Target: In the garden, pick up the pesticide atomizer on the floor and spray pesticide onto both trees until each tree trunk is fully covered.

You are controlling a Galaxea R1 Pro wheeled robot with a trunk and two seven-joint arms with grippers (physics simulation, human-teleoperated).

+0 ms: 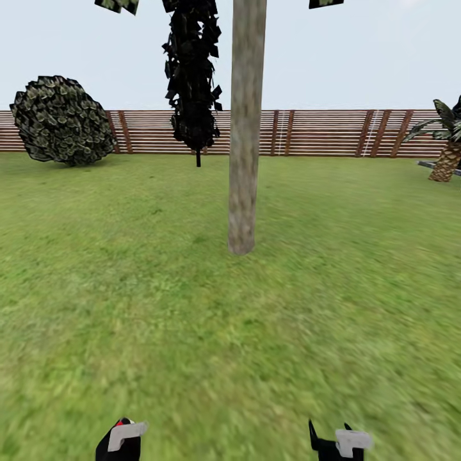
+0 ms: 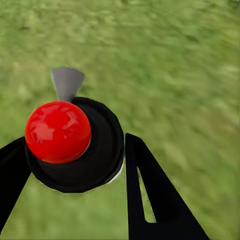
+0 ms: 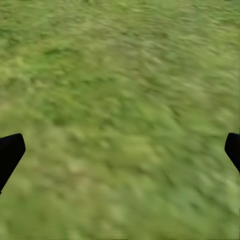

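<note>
A thick, pale grey-brown tree trunk (image 1: 245, 128) rises from the lawn straight ahead, a few metres off, its crown cut off by the top of the head view. My left gripper (image 1: 120, 442) sits at the bottom left, shut on the pesticide atomizer (image 2: 57, 131). The atomizer is black and round with a glossy red ball on top and a grey nozzle (image 2: 66, 82) pointing away over the grass. Both black fingers (image 2: 150, 190) press against its sides. My right gripper (image 1: 336, 442) hangs open over bare grass, fingers (image 3: 10, 152) wide apart and holding nothing.
Green lawn (image 1: 192, 320) lies all around me. A brown slatted fence (image 1: 320, 131) closes the far side. A round dark bush (image 1: 62, 120) stands far left, a slim near-black tree (image 1: 192, 77) behind the trunk, and a palm (image 1: 446, 153) at the far right.
</note>
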